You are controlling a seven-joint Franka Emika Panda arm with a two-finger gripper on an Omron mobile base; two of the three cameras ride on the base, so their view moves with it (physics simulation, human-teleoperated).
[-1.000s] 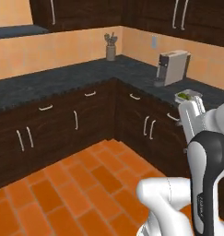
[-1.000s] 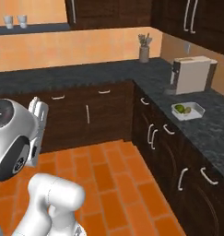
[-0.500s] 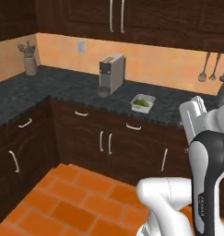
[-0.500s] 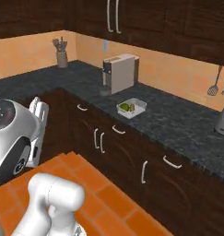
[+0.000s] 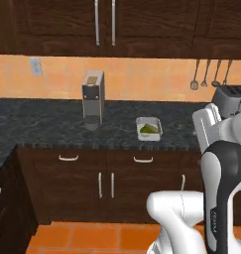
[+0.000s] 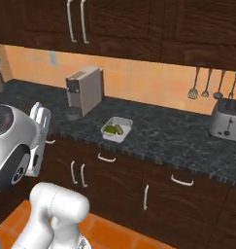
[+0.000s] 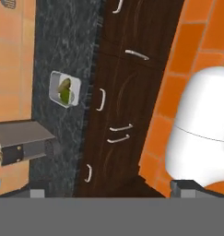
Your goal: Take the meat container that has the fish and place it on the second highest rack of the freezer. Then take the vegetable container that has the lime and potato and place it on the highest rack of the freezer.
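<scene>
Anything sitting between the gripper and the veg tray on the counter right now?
Nothing visible blocks it. The vegetable container sits alone on the dark counter, with open counter in front of it; the coffee machine stands apart beside it. In the hand view the gripper faces the tray across open space.

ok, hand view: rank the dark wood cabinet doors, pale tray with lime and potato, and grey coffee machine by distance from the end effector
From the end effector:
1. Dark wood cabinet doors, below the counter edge.
2. Pale grey-white tray, mid-counter.
3. Grey coffee machine, back against the orange wall.
</scene>
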